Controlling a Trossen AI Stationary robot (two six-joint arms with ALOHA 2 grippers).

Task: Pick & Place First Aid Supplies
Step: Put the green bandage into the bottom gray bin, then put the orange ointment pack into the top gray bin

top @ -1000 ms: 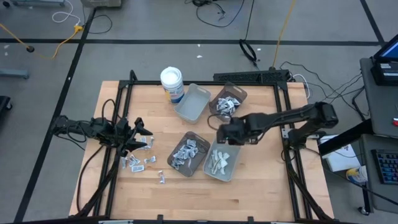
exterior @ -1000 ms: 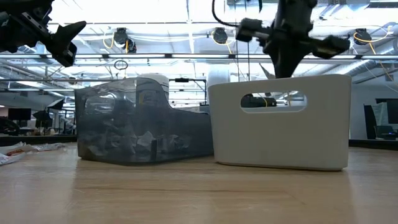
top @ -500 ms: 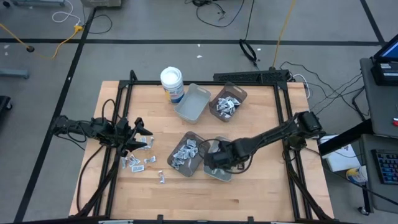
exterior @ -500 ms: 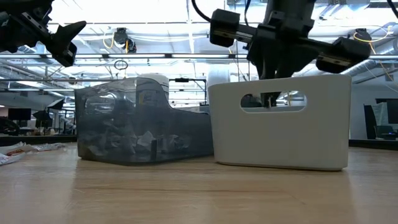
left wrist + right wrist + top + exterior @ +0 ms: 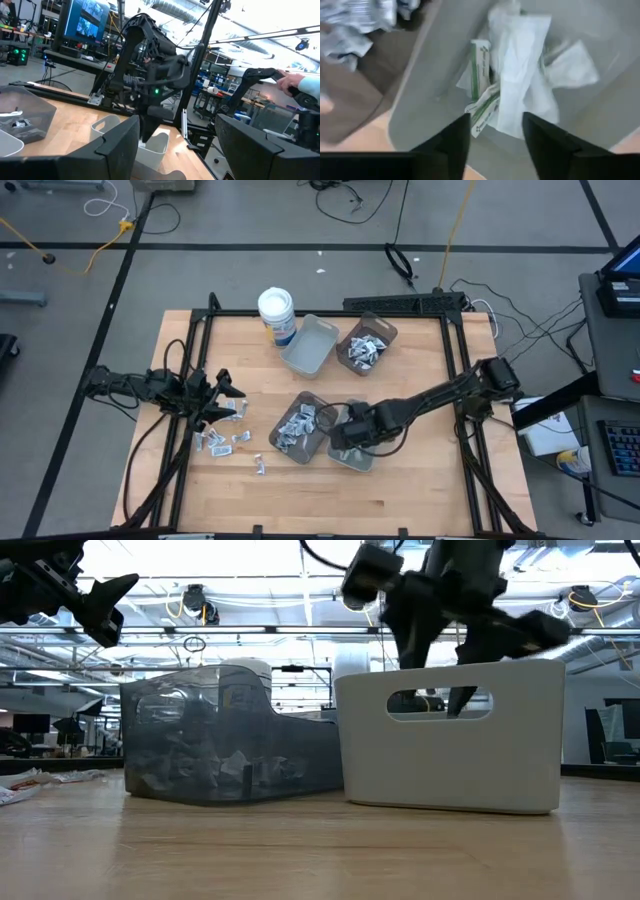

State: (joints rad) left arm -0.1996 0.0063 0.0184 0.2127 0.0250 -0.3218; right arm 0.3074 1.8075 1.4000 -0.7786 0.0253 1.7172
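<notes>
The first aid supplies are small white and silvery packets. Some lie loose on the table (image 5: pixel 228 438) at the near left, and others fill the trays. My right gripper (image 5: pixel 496 137) hangs open, pointing steeply down over the near grey tray (image 5: pixel 362 452), its fingers empty. White packets and green-printed strips (image 5: pixel 517 80) lie on that tray's floor just beneath it. In the low view the gripper (image 5: pixel 438 665) stands spread above the tray's rim (image 5: pixel 450 670). My left gripper (image 5: pixel 232 392) waits open at the table's left, above the loose packets.
A brown tray (image 5: pixel 303 427) full of packets stands against the grey tray's left side. Farther back are another grey tray (image 5: pixel 310 345), a brown tray (image 5: pixel 367 343) and a white round tub (image 5: pixel 277 312). Bare wood lies along the near edge.
My right gripper has swung from near the far trays toward the table's near edge and come down over the near grey tray. Its fingers, shut until half a second ago, have opened above the tray.
</notes>
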